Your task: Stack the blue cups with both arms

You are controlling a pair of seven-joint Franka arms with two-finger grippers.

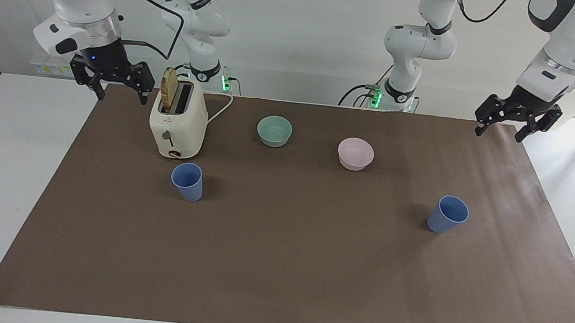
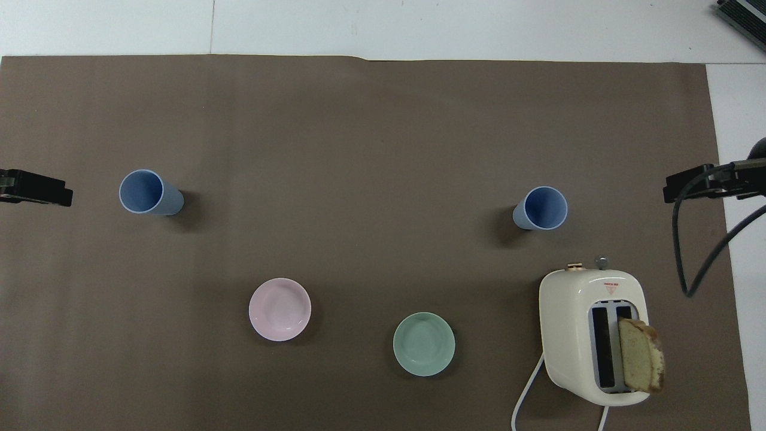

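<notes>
Two blue cups stand upright and apart on the brown mat. One blue cup [image 1: 188, 181] [image 2: 541, 208] is toward the right arm's end, just farther from the robots than the toaster. The other blue cup [image 1: 447, 214] [image 2: 148, 193] is toward the left arm's end. My right gripper [image 1: 121, 97] [image 2: 697, 184] hangs open and empty over the mat's side edge, level with the cups. My left gripper [image 1: 499, 132] [image 2: 37, 188] hangs open and empty over the mat's edge at its own end. Both arms wait, well away from the cups.
A cream toaster [image 1: 178, 122] [image 2: 592, 335] holds a slice of bread [image 1: 169, 88] and trails a white cord. A mint-green bowl [image 1: 274, 131] [image 2: 423, 344] and a pale pink bowl [image 1: 355, 154] [image 2: 279, 309] sit nearer to the robots than the cups.
</notes>
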